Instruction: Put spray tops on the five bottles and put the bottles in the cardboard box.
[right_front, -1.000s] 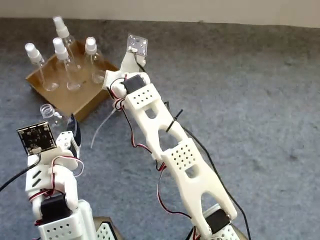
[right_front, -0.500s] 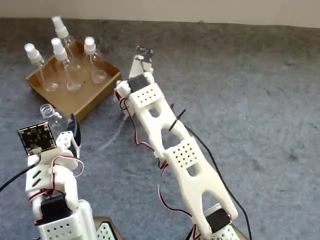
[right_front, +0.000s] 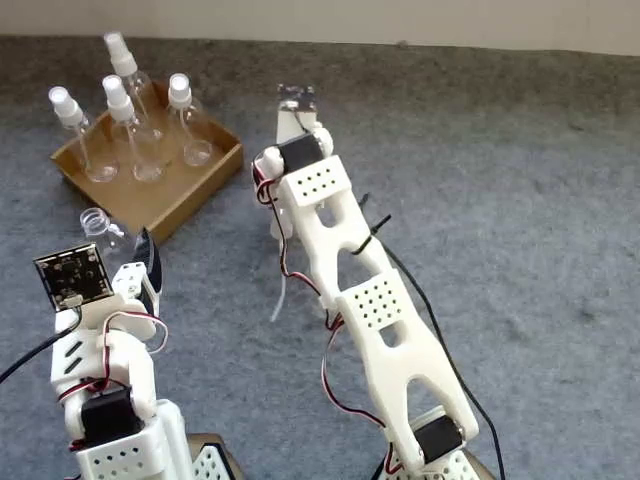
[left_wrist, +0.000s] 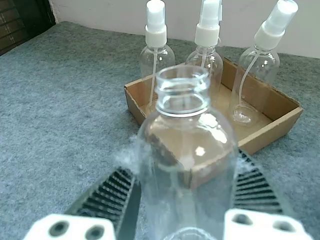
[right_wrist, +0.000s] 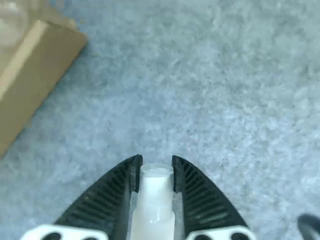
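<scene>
An uncapped clear bottle (left_wrist: 185, 165) is held upright above the carpet just in front of the cardboard box (left_wrist: 270, 135), and my left gripper (left_wrist: 185, 200) is shut around its body. In the high view this bottle (right_front: 98, 226) is near the box's (right_front: 205, 190) front wall, at the left arm's tip. My right gripper (right_wrist: 155, 175) is shut on a white spray top (right_wrist: 154, 192) above bare carpet, to the right of the box (right_wrist: 30, 75). The top's thin tube (right_front: 282, 295) hangs beneath the right arm. Several capped bottles (right_front: 130, 130) stand in the box.
Grey carpet covers the table, with open room to the right of the right arm (right_front: 360, 300). The left arm's base (right_front: 110, 410) is at the near left corner. A pale wall runs along the far edge.
The right arm has swung to the right, away from the box, carrying the spray top with its tube trailing below. The left arm and its bottle have stayed put.
</scene>
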